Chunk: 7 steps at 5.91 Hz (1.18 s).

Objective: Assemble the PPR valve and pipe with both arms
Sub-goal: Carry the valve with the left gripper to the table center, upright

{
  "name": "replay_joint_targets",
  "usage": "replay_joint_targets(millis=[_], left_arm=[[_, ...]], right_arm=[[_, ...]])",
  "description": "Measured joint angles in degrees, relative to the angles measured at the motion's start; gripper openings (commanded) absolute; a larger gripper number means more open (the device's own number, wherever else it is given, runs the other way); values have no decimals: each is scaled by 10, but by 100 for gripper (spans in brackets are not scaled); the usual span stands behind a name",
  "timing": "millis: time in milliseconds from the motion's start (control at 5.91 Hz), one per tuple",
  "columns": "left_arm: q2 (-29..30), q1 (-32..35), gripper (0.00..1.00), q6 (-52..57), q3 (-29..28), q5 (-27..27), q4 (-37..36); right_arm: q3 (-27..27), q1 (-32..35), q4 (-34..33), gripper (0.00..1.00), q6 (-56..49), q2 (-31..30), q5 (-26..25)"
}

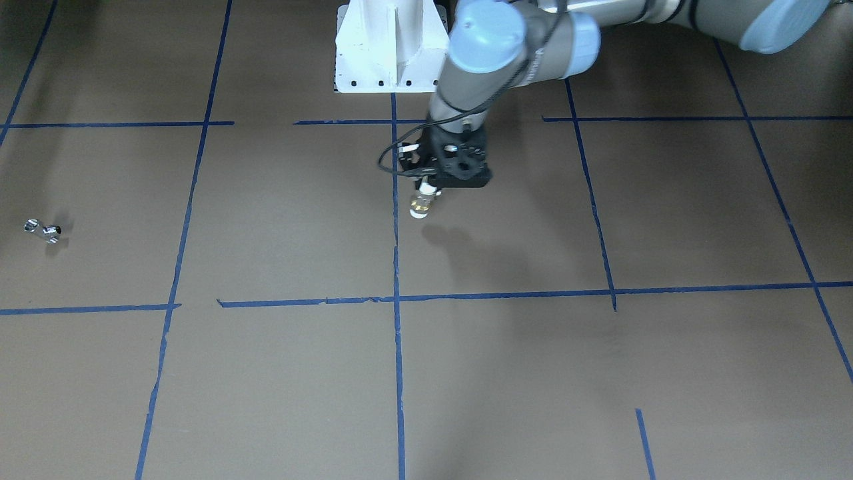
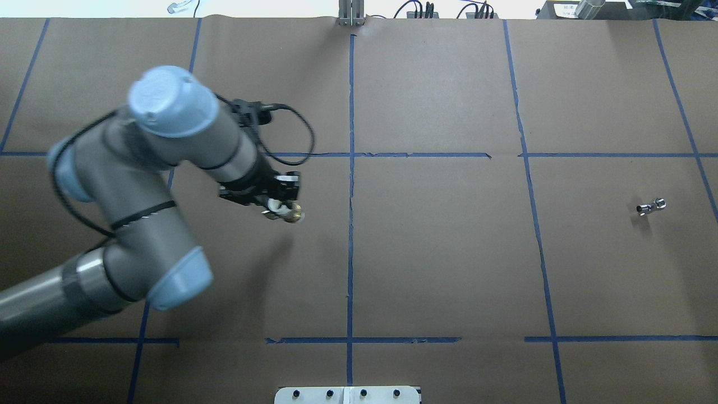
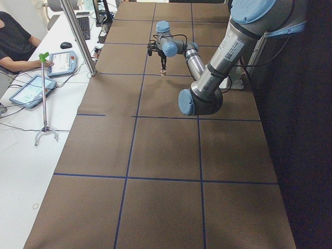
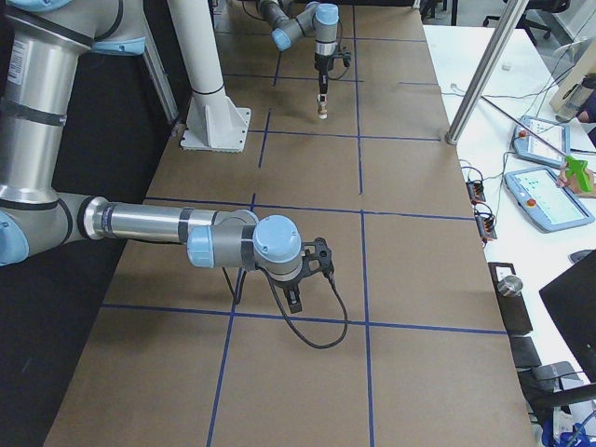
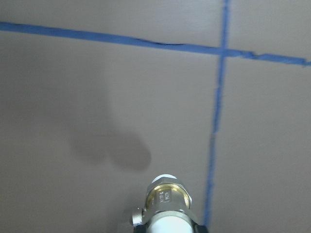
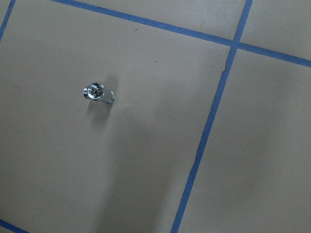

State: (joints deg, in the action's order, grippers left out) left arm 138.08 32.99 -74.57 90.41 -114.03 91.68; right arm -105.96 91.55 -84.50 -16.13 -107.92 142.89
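My left gripper (image 2: 279, 205) is shut on the PPR valve (image 2: 287, 211), a stubby white-and-brass cylinder, and holds it above the brown table left of the centre tape line. In the front view the valve (image 1: 422, 202) hangs below the gripper (image 1: 432, 187). In the left wrist view its brass middle (image 5: 168, 198) and white ends fill the bottom edge. The pipe (image 2: 650, 207), a small chrome bent piece, lies alone far off on the right side; it also shows in the front view (image 1: 42, 230) and the right wrist view (image 6: 98, 92). My right gripper (image 4: 294, 298) shows only in the exterior right view; I cannot tell if it is open or shut.
Blue tape lines (image 2: 351, 168) grid the brown paper table. The white robot base (image 1: 390, 53) stands at the robot's edge. A metal pole (image 3: 78, 36), tablets (image 3: 31, 88) and an operator are on the white side table beyond the far edge.
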Motion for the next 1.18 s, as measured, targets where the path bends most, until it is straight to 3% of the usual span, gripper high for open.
replay_joint_targets(millis=[169, 338, 677, 1015, 1185], left_arm=[[48, -4, 0, -3, -62, 14, -3], [62, -5, 0, -4, -87, 20, -4], [65, -6, 0, -4, -97, 23, -16], [66, -13, 7, -4, -98, 26, -28], [65, -17, 24, -4, -98, 28, -28]], right_arm=[[-1, 0, 2, 100, 1, -1, 1], [-1, 0, 2, 100, 2, -1, 2], [-1, 0, 2, 100, 3, -1, 3], [0, -1, 1, 100, 4, -1, 3], [0, -1, 1, 100, 4, -1, 3]])
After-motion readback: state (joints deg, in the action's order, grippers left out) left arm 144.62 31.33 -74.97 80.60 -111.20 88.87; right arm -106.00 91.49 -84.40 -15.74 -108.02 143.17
